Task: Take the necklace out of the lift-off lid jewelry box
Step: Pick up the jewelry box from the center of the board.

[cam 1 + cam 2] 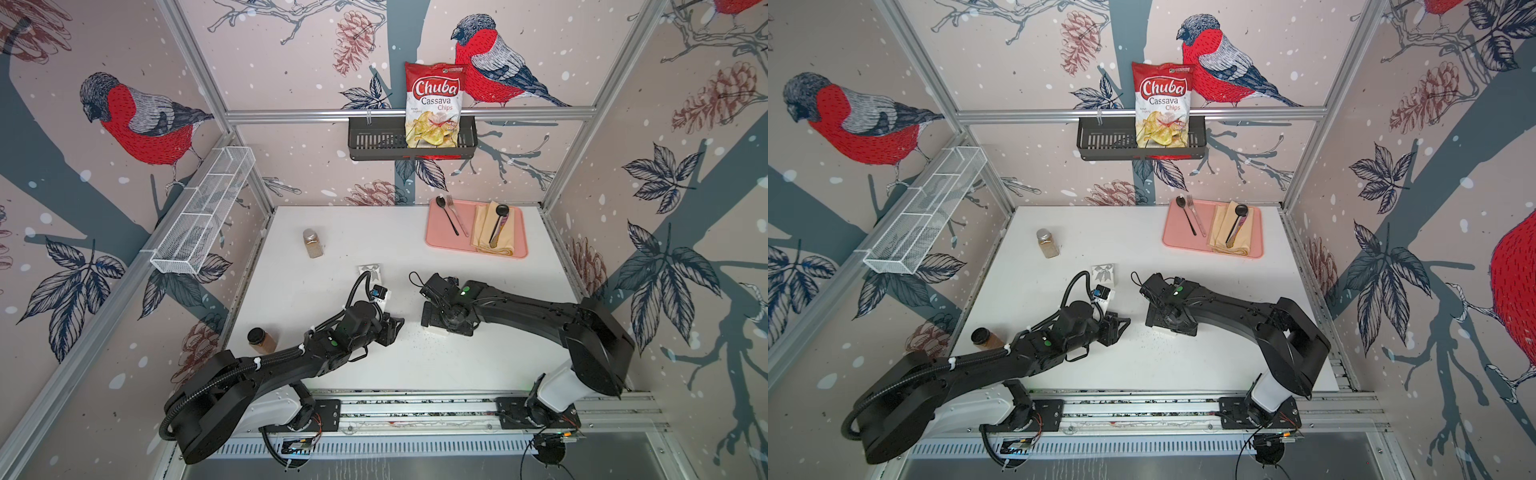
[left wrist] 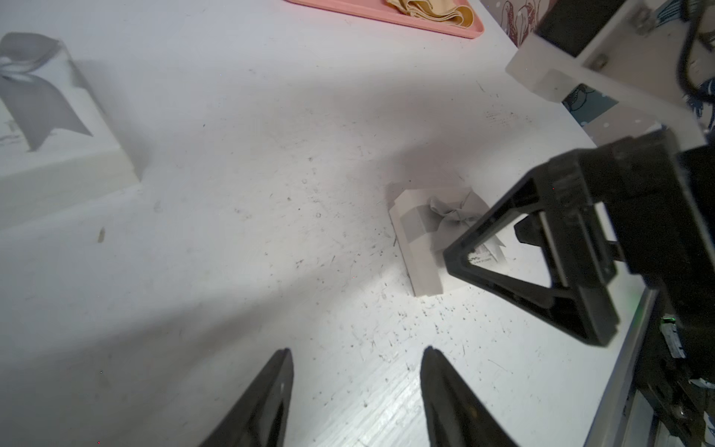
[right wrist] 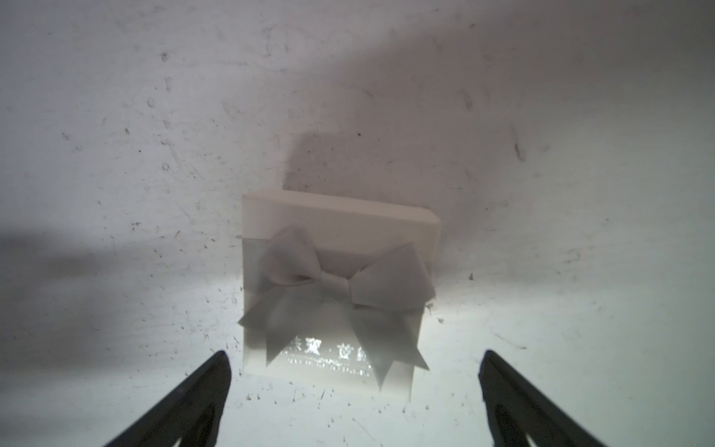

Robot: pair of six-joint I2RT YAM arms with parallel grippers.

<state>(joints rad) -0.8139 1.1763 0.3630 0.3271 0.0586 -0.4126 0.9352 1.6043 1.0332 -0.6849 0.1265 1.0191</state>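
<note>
A small white jewelry box with a grey ribbon bow sits on the white table, lid on. It lies just ahead of my right gripper, which is open, its fingertips wider apart than the box. In the left wrist view the same box lies partly behind a right finger. In both top views the right gripper covers it. My left gripper is open over bare table, a short way from the box. The necklace is hidden.
A second white box with a grey bow rests further back on the table. Two spice jars stand on the left. A pink tray with cutlery and a napkin is at the back right. A chips bag stands in a black wall basket.
</note>
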